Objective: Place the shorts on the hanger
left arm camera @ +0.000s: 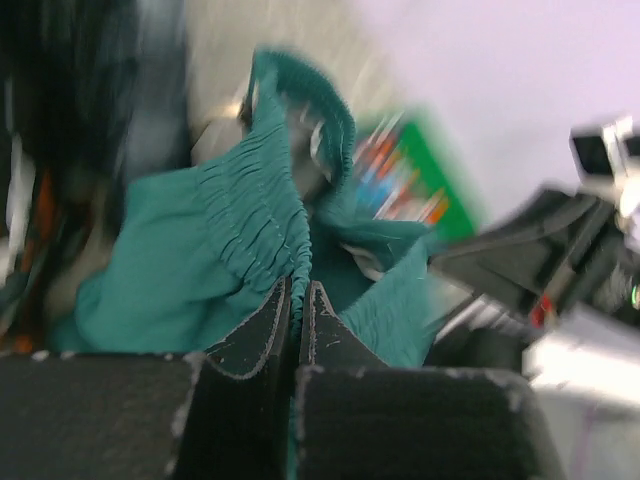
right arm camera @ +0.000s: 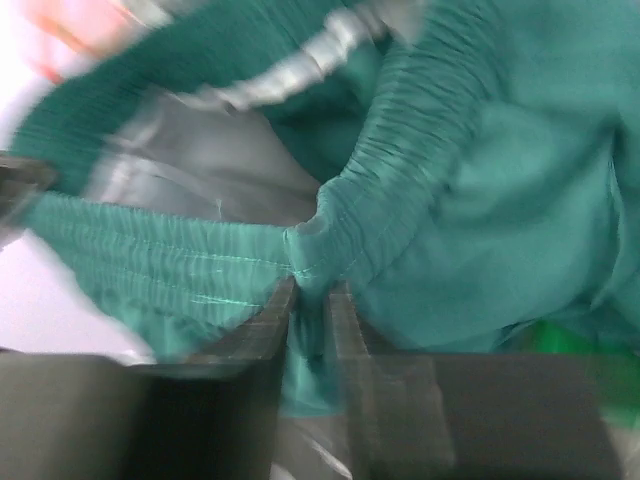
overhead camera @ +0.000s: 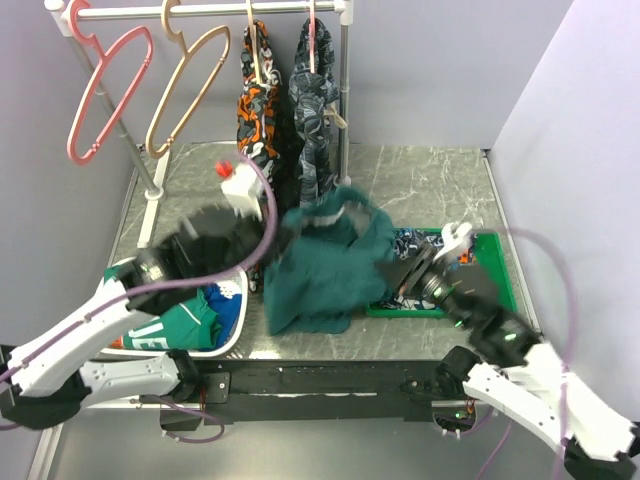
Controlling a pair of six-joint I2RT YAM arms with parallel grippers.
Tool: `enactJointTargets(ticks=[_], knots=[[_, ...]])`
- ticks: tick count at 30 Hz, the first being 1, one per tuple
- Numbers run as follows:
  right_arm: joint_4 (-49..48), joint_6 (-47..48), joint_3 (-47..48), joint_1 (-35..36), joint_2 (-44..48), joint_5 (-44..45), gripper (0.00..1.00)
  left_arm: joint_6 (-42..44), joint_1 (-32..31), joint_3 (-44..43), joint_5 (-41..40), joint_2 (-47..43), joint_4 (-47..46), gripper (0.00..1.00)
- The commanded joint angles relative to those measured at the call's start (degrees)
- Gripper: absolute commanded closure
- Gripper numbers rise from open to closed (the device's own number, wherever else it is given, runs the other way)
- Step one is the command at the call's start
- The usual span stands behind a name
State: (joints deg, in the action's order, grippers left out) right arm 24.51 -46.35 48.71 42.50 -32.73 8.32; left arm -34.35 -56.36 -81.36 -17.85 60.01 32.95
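The dark teal shorts (overhead camera: 325,265) hang between both grippers above the middle of the table. My left gripper (overhead camera: 283,237) is shut on the gathered waistband (left arm camera: 262,225) at the shorts' left side. My right gripper (overhead camera: 392,272) is opening on the waistband (right arm camera: 330,240) at their right side. The waistband opening gapes between the two grips. The tan hanger (overhead camera: 186,85) hangs by its hook on the white rail (overhead camera: 210,10) at the back left, well apart from the shorts.
A pink hanger (overhead camera: 105,90) hangs left of the tan one. Orange camouflage shorts (overhead camera: 258,110) and grey camouflage shorts (overhead camera: 313,115) hang on the rail. A white basket (overhead camera: 228,340) holds a green garment with white lettering (overhead camera: 180,320). A green tray (overhead camera: 495,270) lies at right.
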Motion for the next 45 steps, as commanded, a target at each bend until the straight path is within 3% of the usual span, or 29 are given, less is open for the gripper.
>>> enactJointTargets(ticks=[1,3,6,9,11,15,23,29,34,40,43,45], knots=[[-5.89,-8.14,-21.08,-1.54,7.06,-1.2,0.54,-0.27,1.69,12.61,4.83,-9.81,-0.43,0.99],[-1.17,-8.5,-21.2,-1.46,7.51,1.51,0.36,-2.56,1.69,19.64,6.85,-11.83,0.35,0.99],[4.46,-5.52,-15.94,-1.46,5.67,7.75,0.22,-6.78,1.69,28.26,8.35,-15.43,-0.6,0.99],[8.08,-1.74,-7.44,-1.37,-0.74,12.33,0.21,-9.42,1.69,33.02,8.53,-18.34,-1.39,0.99],[7.05,2.63,-4.78,-1.28,-6.34,10.86,0.21,-10.12,1.69,33.46,8.35,-18.7,-0.7,0.99],[0.37,10.38,1.2,2.05,-14.71,12.68,0.28,-10.91,1.6,32.5,7.13,-18.87,0.89,0.99],[-9.74,26.55,12.28,9.71,-39.67,12.78,0.28,-11.62,1.6,30.83,6.42,-19.14,2.38,0.99],[-10.01,29.56,19.31,9.53,-53.3,16.02,0.21,-11.18,1.6,28.72,5.81,-19.49,3.79,0.99],[-9.66,29.74,24.32,8.39,-60.41,17.26,0.21,-10.74,1.6,27.05,5.37,-19.14,5.28,0.99],[-8.26,28.34,27.23,7.69,-64.91,15.68,0.26,-10.91,1.6,24.94,3.18,-19.93,7.56,0.99],[-6.41,26.58,26.62,6.63,-65.53,16.55,0.4,-11.35,1.6,23.45,0.81,-20.72,9.15,0.99],[-4.31,25.7,24.87,5.15,-64.57,17.69,0.67,-11.53,1.6,22.57,-1.21,-21.68,10.73,0.99]])
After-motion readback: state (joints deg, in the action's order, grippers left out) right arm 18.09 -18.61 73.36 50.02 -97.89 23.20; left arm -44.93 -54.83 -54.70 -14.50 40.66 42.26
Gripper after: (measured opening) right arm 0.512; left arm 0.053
